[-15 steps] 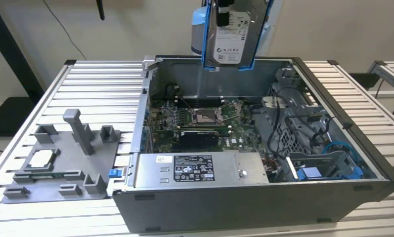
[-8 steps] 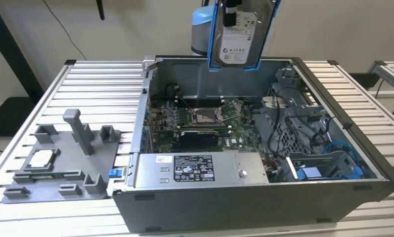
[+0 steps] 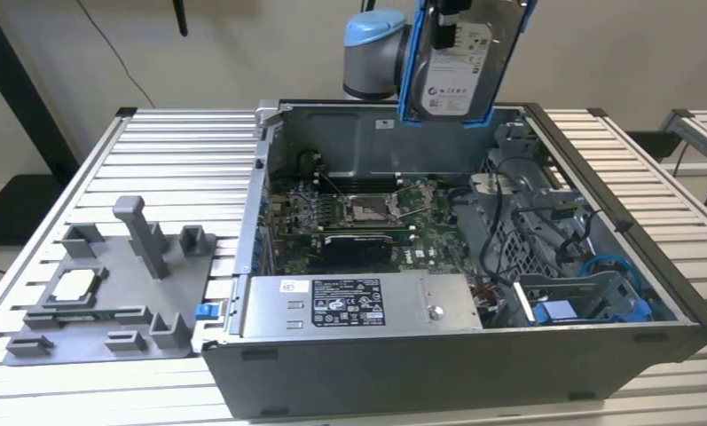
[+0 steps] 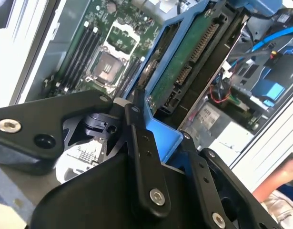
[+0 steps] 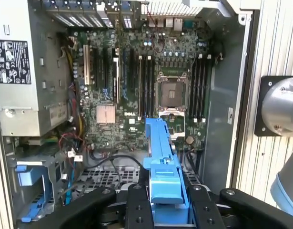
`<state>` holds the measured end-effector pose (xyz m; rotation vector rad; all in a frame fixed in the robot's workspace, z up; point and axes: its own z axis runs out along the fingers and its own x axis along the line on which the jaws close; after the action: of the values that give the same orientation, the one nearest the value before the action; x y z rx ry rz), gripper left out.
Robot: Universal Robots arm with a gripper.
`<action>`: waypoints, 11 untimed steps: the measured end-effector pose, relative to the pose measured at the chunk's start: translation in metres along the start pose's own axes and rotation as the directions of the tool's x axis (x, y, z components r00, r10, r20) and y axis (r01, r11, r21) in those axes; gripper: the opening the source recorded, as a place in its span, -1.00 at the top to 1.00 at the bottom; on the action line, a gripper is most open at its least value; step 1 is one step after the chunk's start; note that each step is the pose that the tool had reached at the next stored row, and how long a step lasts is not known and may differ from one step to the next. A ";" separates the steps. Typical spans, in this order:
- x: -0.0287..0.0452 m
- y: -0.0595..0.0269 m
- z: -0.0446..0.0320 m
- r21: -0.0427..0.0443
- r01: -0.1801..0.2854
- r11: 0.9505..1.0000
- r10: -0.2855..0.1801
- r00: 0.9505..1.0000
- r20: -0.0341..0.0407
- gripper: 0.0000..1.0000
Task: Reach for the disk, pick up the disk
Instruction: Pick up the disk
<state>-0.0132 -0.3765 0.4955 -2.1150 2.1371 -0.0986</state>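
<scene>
Black claw [image 5: 163, 210] clamps blue-bracketed silver-grey disk [image 3: 454, 62], lifted high above open grey computer case [image 3: 448, 373] on slatted bench [image 3: 164, 151]. Exterior view shows white label; second wrist view, green circuit underside.

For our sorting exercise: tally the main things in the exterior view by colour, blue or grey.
Blue: 1, the disk bracket, held up over the case by the pincer.
Grey: 2, computer case, fixture tray.
Total: 3.
</scene>
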 end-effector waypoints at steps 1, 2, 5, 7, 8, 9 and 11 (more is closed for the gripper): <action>0.0000 -0.0044 0.0007 -0.002 0.000 1.000 0.000 1.000 0.000 1.00; 0.0000 -0.0084 0.0012 -0.004 0.000 1.000 0.000 1.000 0.000 1.00; -0.0001 -0.0186 0.0027 -0.007 0.000 1.000 0.000 1.000 0.000 1.00; -0.0002 -0.0252 0.0036 -0.009 0.000 1.000 0.000 1.000 0.000 1.00; -0.0002 -0.0282 0.0041 -0.010 0.000 1.000 0.000 1.000 0.000 1.00; -0.0002 -0.0312 0.0045 -0.010 -0.001 1.000 0.001 1.000 0.000 1.00; -0.0003 -0.0367 0.0052 -0.012 0.000 1.000 0.000 1.000 0.000 1.00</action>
<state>0.0238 -0.3765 0.4955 -2.1211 2.1436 -0.0866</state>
